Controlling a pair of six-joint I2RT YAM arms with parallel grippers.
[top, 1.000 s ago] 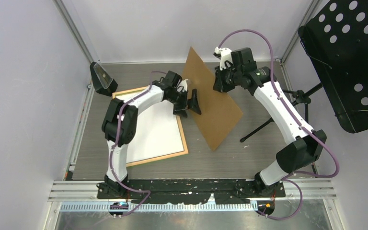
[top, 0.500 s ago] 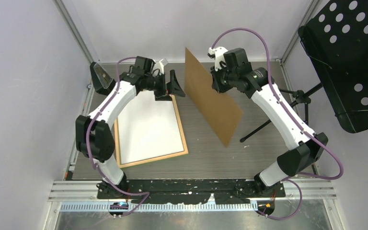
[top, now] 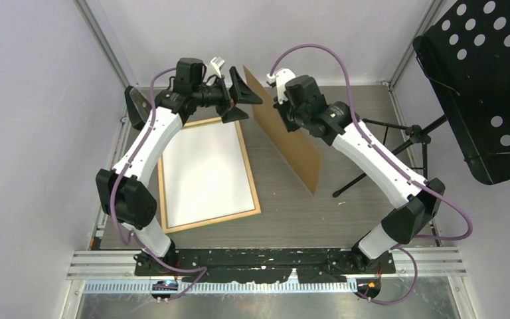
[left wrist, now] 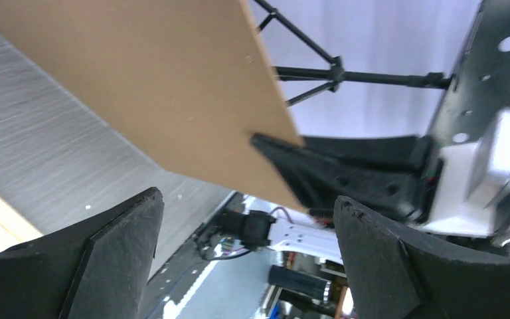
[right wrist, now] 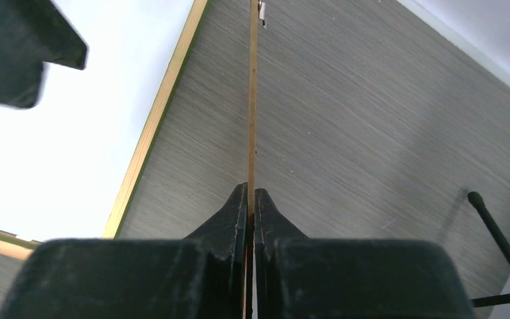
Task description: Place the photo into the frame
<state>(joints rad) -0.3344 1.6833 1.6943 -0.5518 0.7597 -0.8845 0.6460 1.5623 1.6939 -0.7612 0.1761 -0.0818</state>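
While the right gripper [right wrist: 250, 193] was pressed shut on the thin edge of the brown hardboard sheet [top: 299, 143], holding it up on edge above the middle of the table [top: 285, 222], the left gripper [left wrist: 246, 199] hovered with its jaws wide apart just beside the sheet's far upper corner and touched nothing. Whether the lower edge of the sheet rested on the table I could not tell. The frame [top: 212, 220] lay flat near the left edge of the table, wooden side up, and a white sheet [top: 206, 173] filled its opening. No printed picture was visible in any view, so I judged that this white sheet was probably the photo lying face down, but this could not be confirmed. The step in hand seemed to be bringing the backing over the frame with the help of both arms. To do it well, the left gripper would need to take the free corner by the edge and close only when the board was fully between its pads. After that, both arms would have to lower it slowly and together, parallel to the frame's rails, because a board gripped at one end could swing and push the white sheet out of place.
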